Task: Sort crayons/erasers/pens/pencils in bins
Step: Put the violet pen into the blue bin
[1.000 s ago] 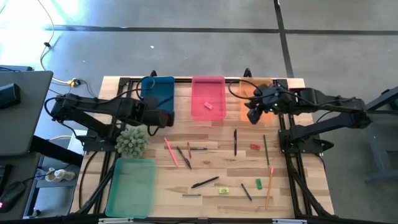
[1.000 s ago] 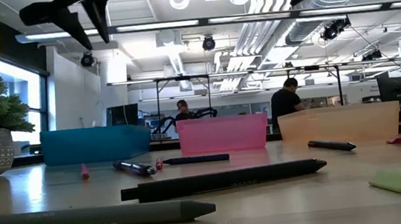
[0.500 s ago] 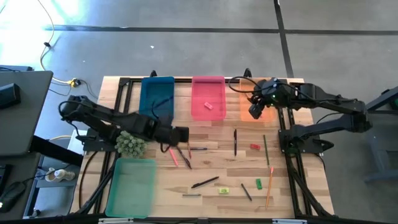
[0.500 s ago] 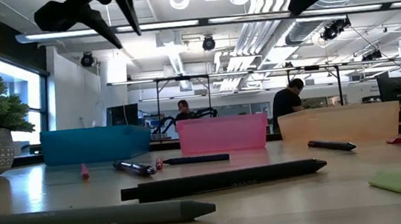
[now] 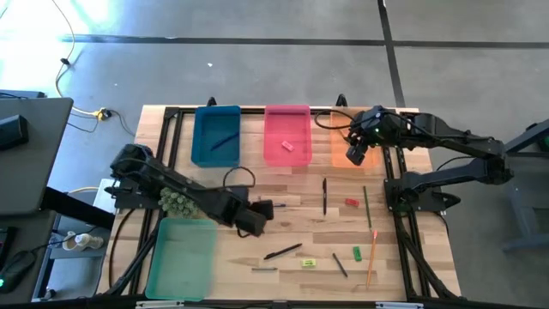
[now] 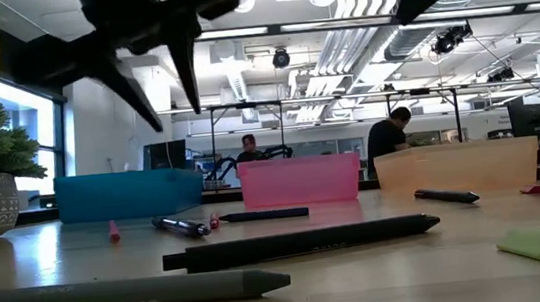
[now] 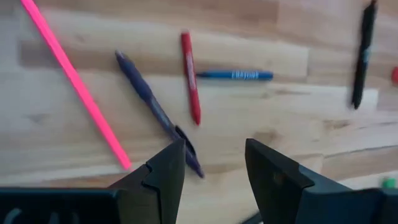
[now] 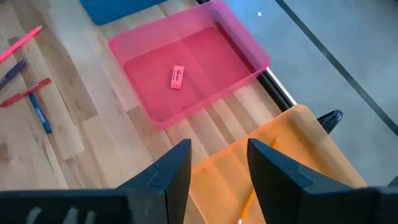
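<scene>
My left gripper [image 5: 264, 210] is open and empty above the middle of the table. In its wrist view it [image 7: 214, 168] is over a purple pen [image 7: 155, 112], next to a red crayon [image 7: 191, 78], a blue crayon [image 7: 233, 75] and a long pink stick [image 7: 74, 81]. All of these lie flat on the wood. My right gripper [image 5: 352, 158] is open and empty over the orange bin [image 8: 280, 168], which holds an orange pencil [image 8: 249, 202]. The pink bin [image 5: 286, 136] holds a pink eraser [image 8: 177, 76]. The blue bin [image 5: 216, 136] holds a blue pen [image 5: 225, 142].
The light green bin [image 5: 182, 256] stands at the near left, with a potted plant [image 5: 180, 199] beside it. A black pen [image 5: 324, 196], a red eraser [image 5: 351, 202], a green pencil [image 5: 367, 206], an orange pencil [image 5: 372, 257], a green eraser [image 5: 357, 253] and a yellow eraser [image 5: 309, 263] lie on the table's right half.
My left gripper has gone from beside the blue bin toward the table's near edge and right, and down, to above the sticks in the middle of the table. It has stayed open.
</scene>
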Robot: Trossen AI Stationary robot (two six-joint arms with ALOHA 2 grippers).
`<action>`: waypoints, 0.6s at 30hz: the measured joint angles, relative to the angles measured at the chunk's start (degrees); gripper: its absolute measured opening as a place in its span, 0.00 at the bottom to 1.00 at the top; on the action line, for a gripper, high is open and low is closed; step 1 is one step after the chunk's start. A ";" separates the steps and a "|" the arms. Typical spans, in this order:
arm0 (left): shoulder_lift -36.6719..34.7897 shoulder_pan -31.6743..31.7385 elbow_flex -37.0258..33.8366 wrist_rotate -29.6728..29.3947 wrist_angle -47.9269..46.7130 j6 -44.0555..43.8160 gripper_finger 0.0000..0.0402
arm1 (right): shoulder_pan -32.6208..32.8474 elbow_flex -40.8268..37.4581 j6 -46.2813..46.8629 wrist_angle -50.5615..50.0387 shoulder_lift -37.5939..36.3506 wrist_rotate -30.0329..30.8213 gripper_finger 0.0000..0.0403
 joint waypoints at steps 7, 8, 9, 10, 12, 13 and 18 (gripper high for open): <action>5.10 -0.20 1.93 1.56 -0.22 -2.98 0.38 | 0.00 0.00 -0.02 -0.90 0.00 0.00 0.37; 5.51 -0.20 1.98 1.85 0.14 -3.31 0.38 | 0.00 0.00 -0.02 -1.13 0.02 0.00 0.37; 5.88 -0.20 1.98 2.20 -0.09 -3.63 0.38 | 0.00 0.00 -0.02 -1.10 0.00 0.00 0.37; 6.31 -0.16 1.98 2.52 -0.09 -3.91 0.38 | 0.00 0.00 -0.02 -1.07 0.00 0.00 0.37; 7.06 -0.15 1.98 2.69 -0.40 -4.88 0.38 | 0.00 0.00 -0.02 -1.09 0.01 0.00 0.37; 7.34 -0.15 1.98 2.71 -0.93 -5.17 0.38 | 0.00 0.00 -0.02 -1.09 -0.01 0.00 0.37; 8.97 -0.11 2.00 2.71 -1.42 -7.24 0.38 | 0.00 0.00 -0.02 -1.07 0.00 0.00 0.37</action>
